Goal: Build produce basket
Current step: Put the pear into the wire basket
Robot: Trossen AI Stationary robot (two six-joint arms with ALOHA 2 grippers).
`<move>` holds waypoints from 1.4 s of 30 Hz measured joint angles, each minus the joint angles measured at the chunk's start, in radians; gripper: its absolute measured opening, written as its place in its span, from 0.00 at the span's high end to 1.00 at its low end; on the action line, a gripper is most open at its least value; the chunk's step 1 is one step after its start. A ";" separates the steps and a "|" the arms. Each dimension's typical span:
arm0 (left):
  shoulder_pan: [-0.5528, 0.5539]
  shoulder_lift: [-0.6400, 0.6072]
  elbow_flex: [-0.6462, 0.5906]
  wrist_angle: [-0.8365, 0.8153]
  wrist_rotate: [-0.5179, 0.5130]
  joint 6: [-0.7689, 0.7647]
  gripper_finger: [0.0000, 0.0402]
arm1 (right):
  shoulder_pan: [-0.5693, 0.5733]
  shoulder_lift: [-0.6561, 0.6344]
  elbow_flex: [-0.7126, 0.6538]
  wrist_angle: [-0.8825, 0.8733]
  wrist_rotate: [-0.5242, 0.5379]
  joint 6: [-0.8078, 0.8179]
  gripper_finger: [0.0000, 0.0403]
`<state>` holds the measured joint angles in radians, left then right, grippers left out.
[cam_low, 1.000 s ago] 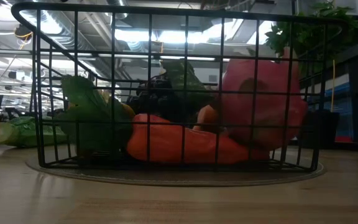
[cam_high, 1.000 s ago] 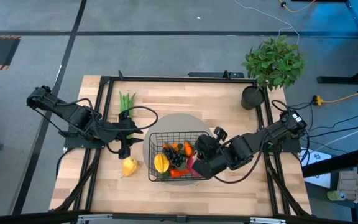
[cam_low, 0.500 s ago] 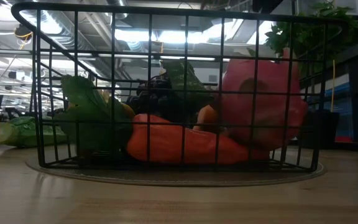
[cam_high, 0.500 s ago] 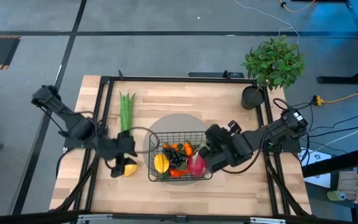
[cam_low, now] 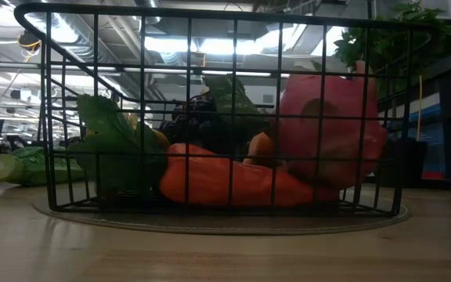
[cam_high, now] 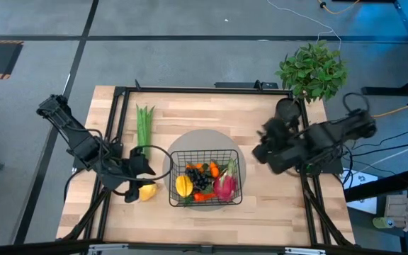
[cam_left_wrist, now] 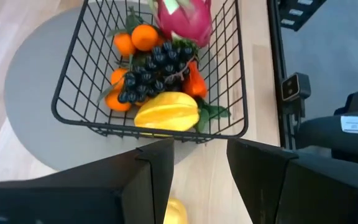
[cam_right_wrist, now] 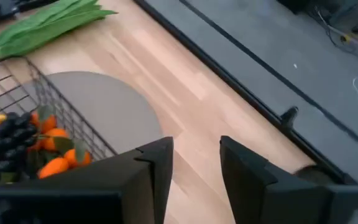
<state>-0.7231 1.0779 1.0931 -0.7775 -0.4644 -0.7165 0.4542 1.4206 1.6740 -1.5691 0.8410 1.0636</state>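
Observation:
The black wire basket (cam_high: 205, 200) stands on a round grey mat (cam_high: 190, 140). It holds a pink dragon fruit (cam_high: 224, 186), a yellow star-shaped fruit (cam_high: 183, 185), dark grapes (cam_high: 201, 180), small oranges (cam_left_wrist: 143, 37) and an orange carrot (cam_low: 233, 182). A yellow fruit (cam_high: 148, 191) lies on the table left of the basket. My left gripper (cam_high: 140, 183) hangs open right above it and does not touch it. The green stalks (cam_high: 144, 124) lie on the table farther back. My right gripper (cam_high: 259, 146) is open in the air right of the basket.
A leafy potted plant (cam_high: 310, 71) in a black pot (cam_high: 287, 110) stands at the table's far right corner. A black frame (cam_high: 204, 89) runs around the table top. Bare wood (cam_high: 204, 113) lies behind the mat.
My right gripper has drawn back from over the basket's right side, up and toward the table's right and far edge. My left gripper has moved from beside the stalks toward the near edge, to above the yellow fruit. The produce in the basket has stayed still.

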 joint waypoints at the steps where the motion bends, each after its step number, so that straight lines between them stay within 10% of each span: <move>1: 0.000 0.000 0.000 0.000 -0.001 0.012 0.66 | 0.002 -0.042 -0.044 0.001 0.006 0.018 0.70; 7: 0.000 0.000 0.000 0.000 -0.026 0.019 0.66 | 0.023 -0.268 -0.407 0.117 0.022 0.239 0.70; 20: 0.001 0.000 0.000 0.003 -0.034 0.020 0.66 | -0.015 -0.587 -1.055 0.903 0.002 0.106 0.70; 30: 0.001 0.000 0.000 0.004 -0.071 0.020 0.66 | -0.146 -0.789 -1.374 1.808 -0.390 -0.606 0.80; 42: 0.001 0.000 0.000 0.004 -0.071 0.017 0.66 | -0.284 -0.927 -1.570 1.974 -0.778 -0.909 0.95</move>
<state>-0.7223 1.0779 1.0931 -0.7732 -0.5352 -0.6998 0.1701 0.4934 0.1040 0.4046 0.0627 0.1551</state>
